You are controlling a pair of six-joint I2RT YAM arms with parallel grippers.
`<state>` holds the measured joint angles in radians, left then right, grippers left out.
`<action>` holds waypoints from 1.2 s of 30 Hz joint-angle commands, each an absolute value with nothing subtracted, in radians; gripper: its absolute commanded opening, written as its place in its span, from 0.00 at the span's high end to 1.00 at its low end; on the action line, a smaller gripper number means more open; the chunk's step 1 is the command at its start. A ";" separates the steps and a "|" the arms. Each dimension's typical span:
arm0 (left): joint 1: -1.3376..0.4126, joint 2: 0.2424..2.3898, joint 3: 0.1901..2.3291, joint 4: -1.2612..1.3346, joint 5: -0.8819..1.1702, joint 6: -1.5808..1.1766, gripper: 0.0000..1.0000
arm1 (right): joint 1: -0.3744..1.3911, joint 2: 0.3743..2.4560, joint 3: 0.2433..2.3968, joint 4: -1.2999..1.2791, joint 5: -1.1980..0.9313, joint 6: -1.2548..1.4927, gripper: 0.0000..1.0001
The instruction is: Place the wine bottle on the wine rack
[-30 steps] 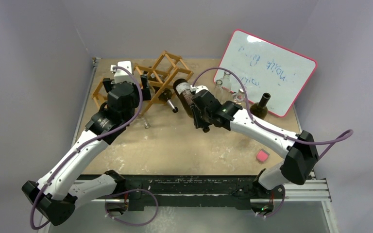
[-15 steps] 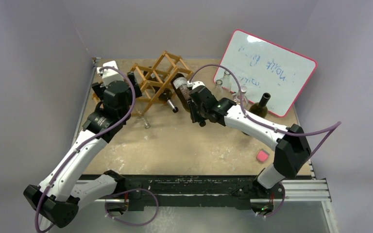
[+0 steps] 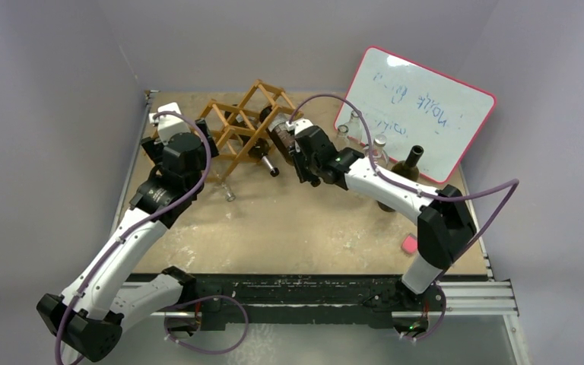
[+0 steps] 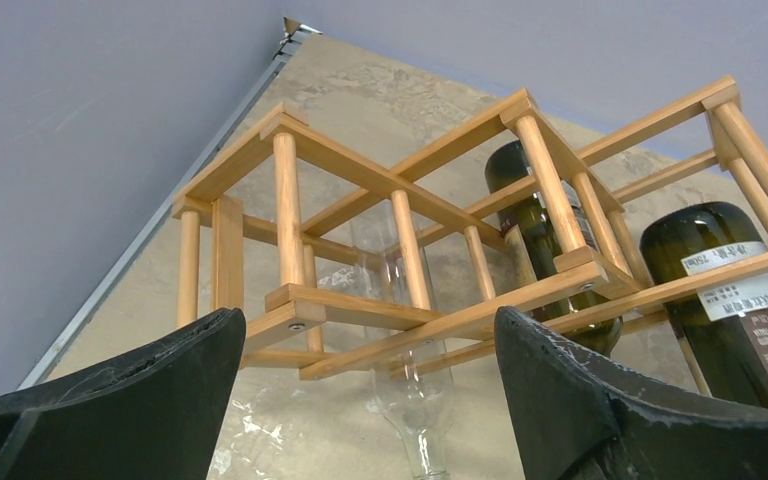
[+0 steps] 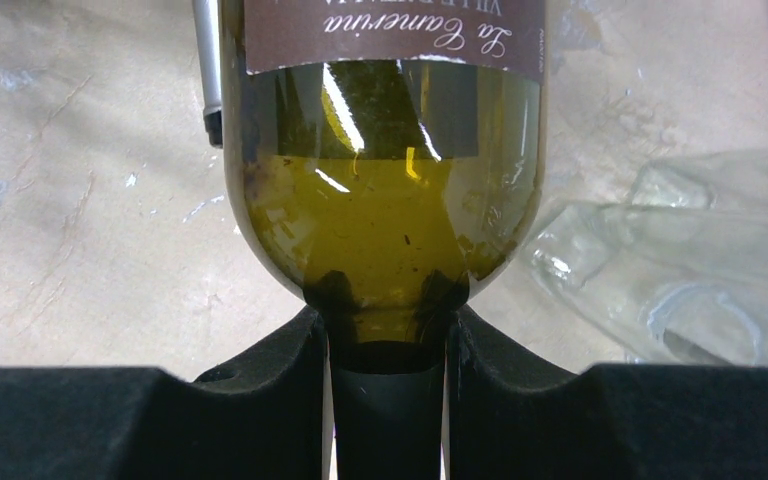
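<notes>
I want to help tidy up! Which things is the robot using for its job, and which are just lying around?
For the job: wine bottle, held by the right end effector; wine rack.
Just lying about: whiteboard; pink block; standing dark bottle; clear bottles.

My right claw [image 3: 295, 149] grips wine bottle [image 3: 279, 134] | base at wine rack [image 3: 237, 124] right end | left claw [image 3: 207, 133] beside its left

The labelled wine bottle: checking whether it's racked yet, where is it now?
In the top view the wine bottle is at far centre, held by its neck in the right gripper, its base at the right end of the wine rack.
</notes>
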<state>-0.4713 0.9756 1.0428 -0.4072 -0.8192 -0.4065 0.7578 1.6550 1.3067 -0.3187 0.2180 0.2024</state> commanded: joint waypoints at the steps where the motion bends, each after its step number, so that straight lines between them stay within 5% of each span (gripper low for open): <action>1: -0.465 0.965 1.056 -0.360 -0.792 -0.380 0.06 | 0.747 1.655 1.431 -0.145 0.230 0.121 1.00; 16: -0.465 0.952 1.134 -0.369 -0.614 -0.376 0.07 | 0.738 1.815 1.631 -0.178 0.232 0.091 1.00; 36: -0.465 0.965 1.135 -0.376 -0.531 -0.363 0.08 | 0.733 1.978 1.816 -0.250 0.282 0.101 0.78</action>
